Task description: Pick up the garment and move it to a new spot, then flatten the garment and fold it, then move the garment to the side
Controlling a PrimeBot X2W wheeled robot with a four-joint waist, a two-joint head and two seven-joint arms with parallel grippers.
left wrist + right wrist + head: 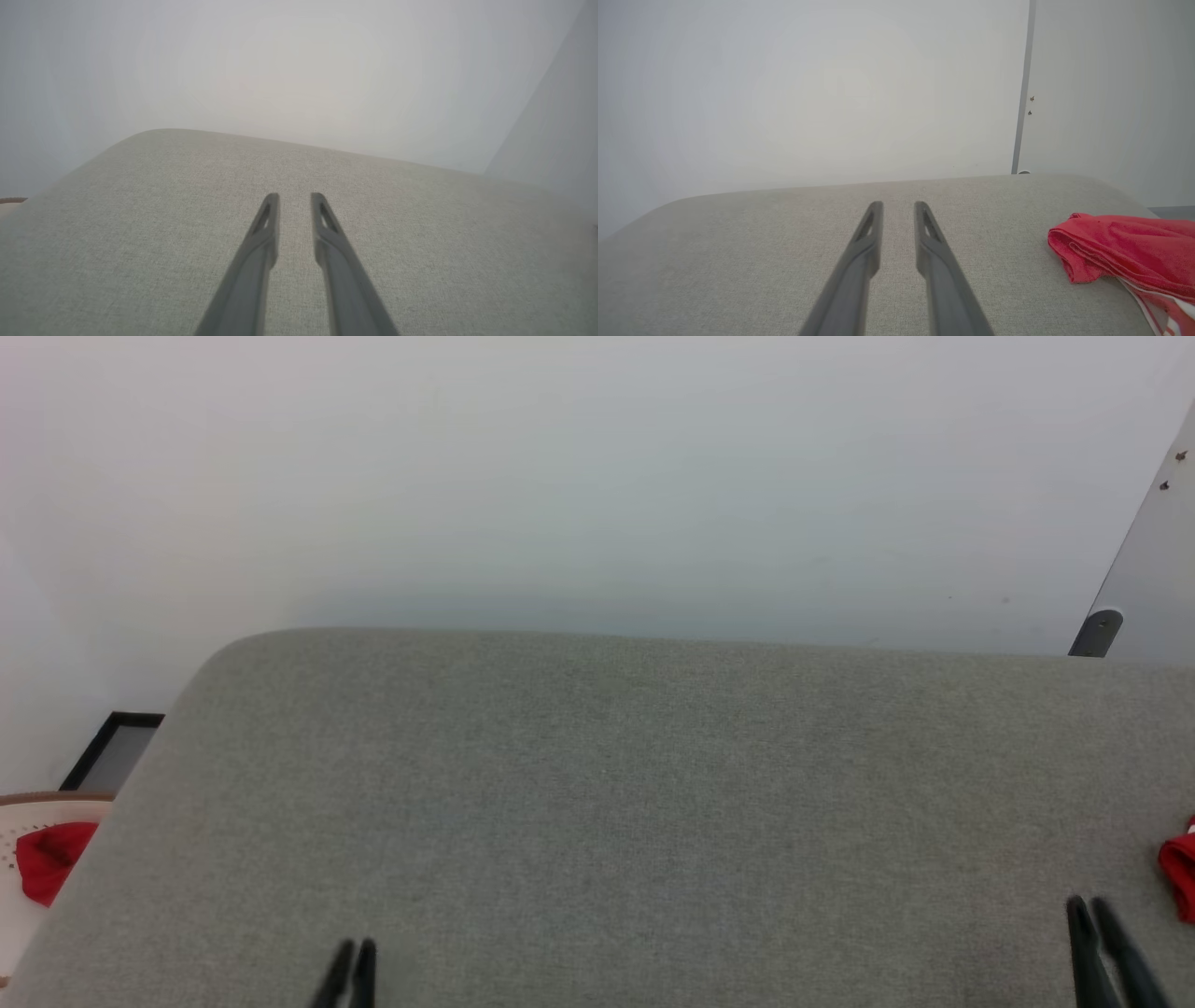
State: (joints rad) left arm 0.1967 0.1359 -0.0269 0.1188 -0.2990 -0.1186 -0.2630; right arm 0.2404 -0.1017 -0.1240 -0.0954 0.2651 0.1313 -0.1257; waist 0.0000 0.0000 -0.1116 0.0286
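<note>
Left tool: low over the near part of the grey cloth-covered desk, fingers pointing toward the far edge. In the left wrist view this tool has its two dark fingers slightly apart, with a narrow strip of bare desk showing between them. Nothing is gripped.

Right tool: low over the near right part of the desk. In the right wrist view the right tool shows the same narrow gap, fingers not meeting, nothing between them.

Garment: lies folded on the desk at the right border of the head view, cut off by the picture edge. It is to the right of the right tool and slightly farther from the robot than the fingertips, near but not touching. In the right wrist view the garment is a folded red bundle, with white-and-red striped trim showing at its lower right. It is well apart from the left tool, across the width of the desk.

Off the desk's left side, a small red cloth rests on a pale round tray with a brown rim.
</note>
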